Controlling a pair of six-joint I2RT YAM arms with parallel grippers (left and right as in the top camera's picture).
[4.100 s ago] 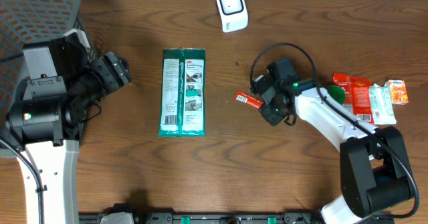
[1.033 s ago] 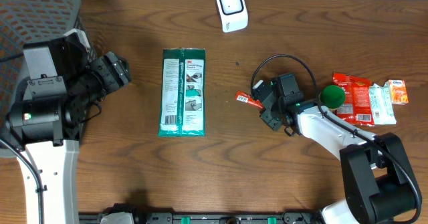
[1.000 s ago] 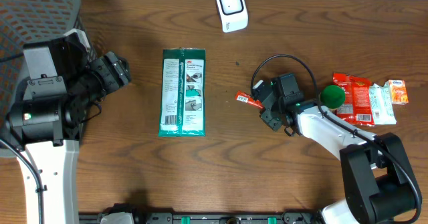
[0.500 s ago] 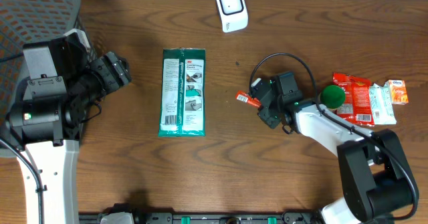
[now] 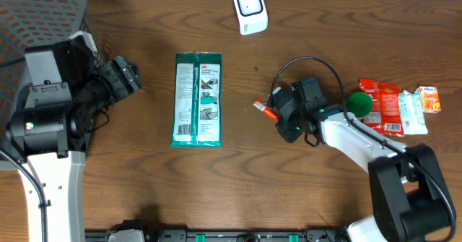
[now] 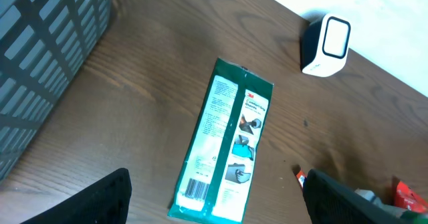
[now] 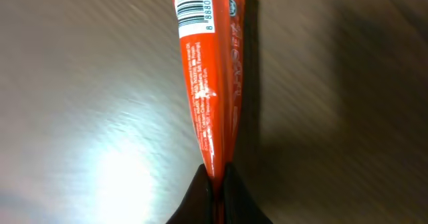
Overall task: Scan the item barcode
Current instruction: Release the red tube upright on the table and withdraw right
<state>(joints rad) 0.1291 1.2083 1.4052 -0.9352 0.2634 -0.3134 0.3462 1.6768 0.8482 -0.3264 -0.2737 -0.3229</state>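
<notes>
sachet (image 7: 212,83): glossy orange-red foil, narrow, white barcode patch reading "8 8880…", right of centre on wood table (image 5: 159,199) | right gripper (image 7: 216,184) clamped on its tip | left gripper (image 5: 124,76) jaws wide apart, empty | flat green 3M pack (image 5: 198,99) | rounded white scanner (image 5: 249,9)

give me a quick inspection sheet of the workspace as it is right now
surface: brown wooden table, no spills seen
job's things: orange sachet nipped at one end, barcode facing the right wrist camera; white scanner at the far edge
clutter: green gloves pack, green ball, red packets, small cartons
pincers: left pincer open, empty; right pincer shut on the orange sachet
cables: black cable looping over the right arm
surroundings: grey plastic basket at left
</notes>
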